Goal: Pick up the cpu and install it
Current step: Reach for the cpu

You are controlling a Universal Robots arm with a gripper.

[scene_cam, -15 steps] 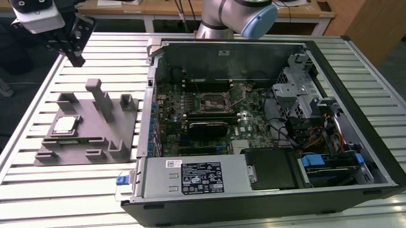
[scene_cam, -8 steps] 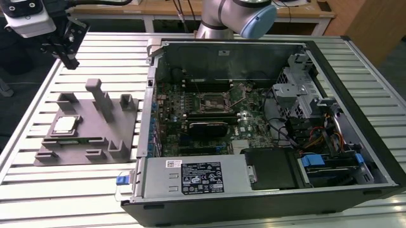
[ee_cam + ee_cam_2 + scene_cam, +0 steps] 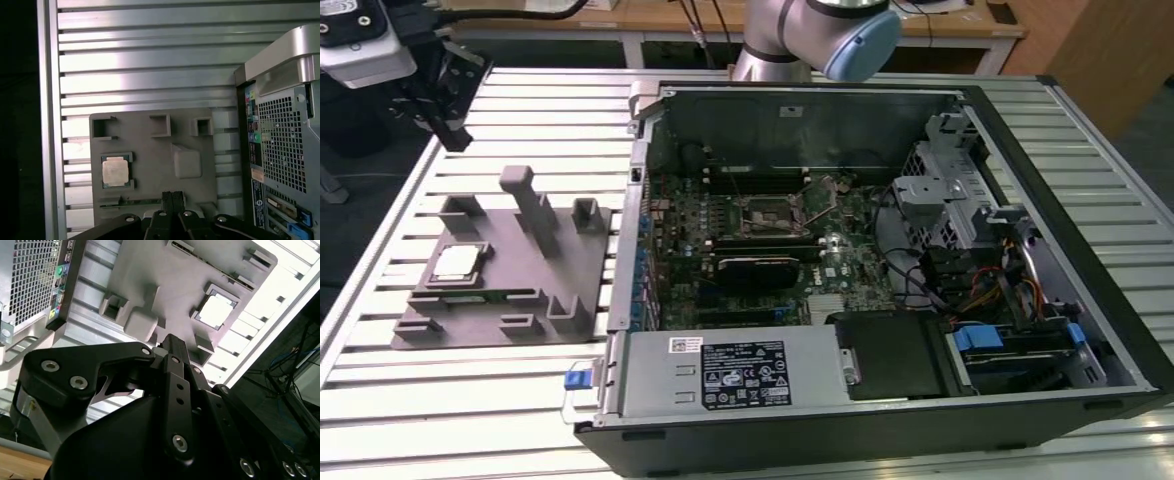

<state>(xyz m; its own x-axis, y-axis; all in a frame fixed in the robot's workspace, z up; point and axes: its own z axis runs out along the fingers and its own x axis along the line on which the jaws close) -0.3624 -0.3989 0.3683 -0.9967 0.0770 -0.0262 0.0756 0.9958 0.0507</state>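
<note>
The cpu, a small silver square chip with a pale rim, lies flat in a recess of the grey holder plate on the exterior view's left. Both wrist views look down on the cpu from well above. My gripper hangs high over the table's far left corner, clear of the plate. Its two black fingers are pressed together, shut with nothing between them. The open computer case lies on the exterior view's right, and the square socket sits on its motherboard.
A tall peg rises from the holder plate. A thin green memory stick rests in a slot near the cpu. The slatted metal table ends close to the plate's left side. The case's rear wall stands beside the plate.
</note>
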